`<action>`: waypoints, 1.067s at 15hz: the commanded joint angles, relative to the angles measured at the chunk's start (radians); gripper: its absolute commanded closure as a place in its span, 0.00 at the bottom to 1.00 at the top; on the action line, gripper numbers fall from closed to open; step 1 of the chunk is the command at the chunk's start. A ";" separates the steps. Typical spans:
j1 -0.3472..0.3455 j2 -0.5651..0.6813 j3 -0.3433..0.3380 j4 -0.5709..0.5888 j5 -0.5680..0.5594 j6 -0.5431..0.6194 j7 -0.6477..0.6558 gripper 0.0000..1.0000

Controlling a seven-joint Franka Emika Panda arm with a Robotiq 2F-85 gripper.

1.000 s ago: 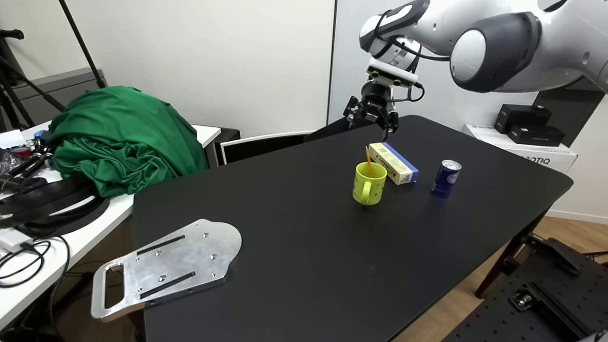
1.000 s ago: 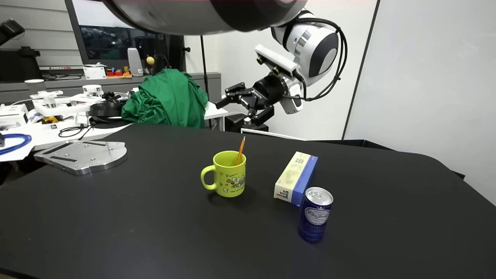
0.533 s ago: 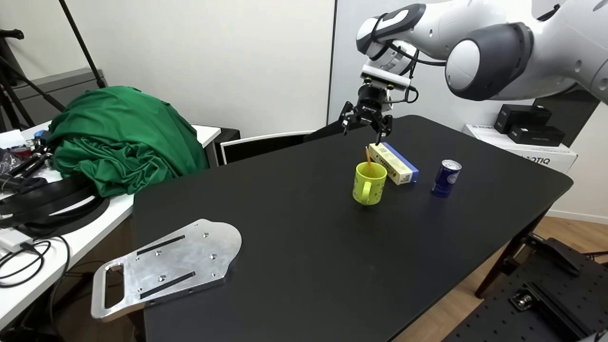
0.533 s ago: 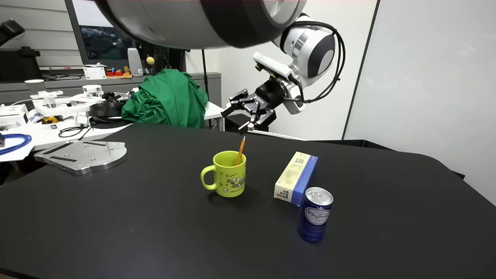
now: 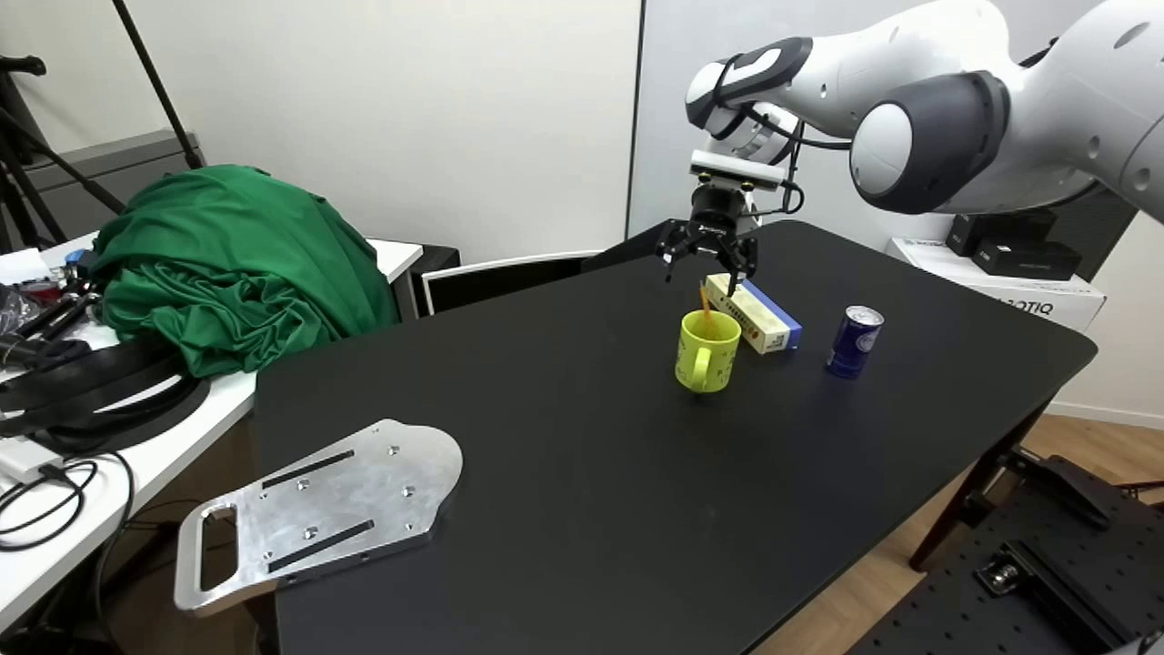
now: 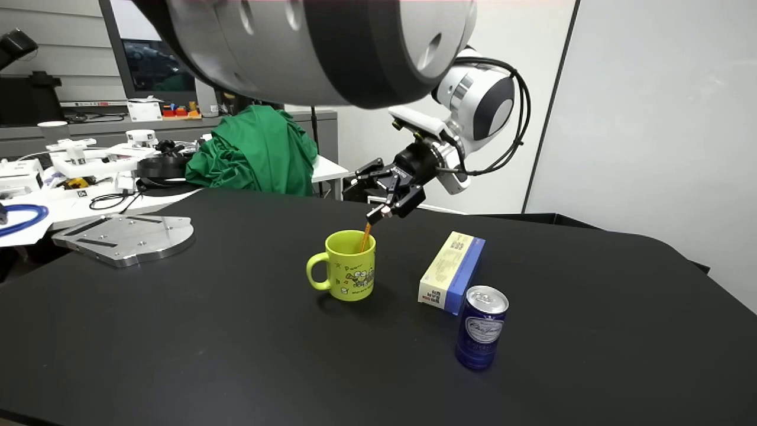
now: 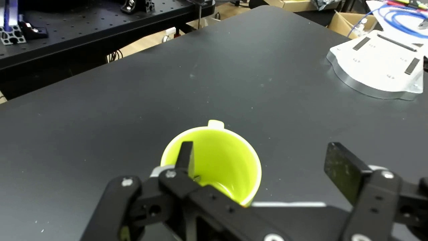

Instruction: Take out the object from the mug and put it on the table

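Note:
The yellow-green mug (image 5: pixel 720 362) stands upright on the black table (image 5: pixel 546 491); it also shows in an exterior view (image 6: pixel 353 277) and the wrist view (image 7: pixel 230 157). The orange-brown stick (image 5: pixel 706 300) leans in the mug and sticks out above its rim, also in an exterior view (image 6: pixel 366 239). My gripper (image 5: pixel 700 280) is open and empty, tilted, above and behind the mug near the stick's top. In an exterior view one finger of the gripper (image 6: pixel 362 205) covers the stick's tip. In the wrist view the gripper (image 7: pixel 259 149) has wide-apart fingers, and its left finger hides nearly all of the stick.
A white-and-blue box (image 5: pixel 755 314) lies close beside the mug. A dark blue can (image 6: pixel 482 331) stands near the box. A metal plate (image 5: pixel 346 500) lies at the table's edge. A white desk with a green cloth (image 5: pixel 236 273) stands beyond.
My gripper has come down toward the mug and the stick, staying open. One finger now covers the stick's tip in an exterior view. The mug and stick have not moved.

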State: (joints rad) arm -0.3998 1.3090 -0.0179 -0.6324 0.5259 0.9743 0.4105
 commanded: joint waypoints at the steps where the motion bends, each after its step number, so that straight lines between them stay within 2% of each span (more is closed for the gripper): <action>1: -0.017 0.045 0.017 0.079 -0.006 -0.020 0.081 0.00; 10: -0.041 0.063 0.014 0.084 0.003 -0.017 0.177 0.00; 12: -0.042 0.082 0.006 0.115 0.015 -0.031 0.199 0.00; 16: -0.044 0.074 0.013 0.088 0.003 -0.011 0.237 0.00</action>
State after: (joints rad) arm -0.4338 1.3482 -0.0190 -0.6070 0.5282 0.9722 0.5653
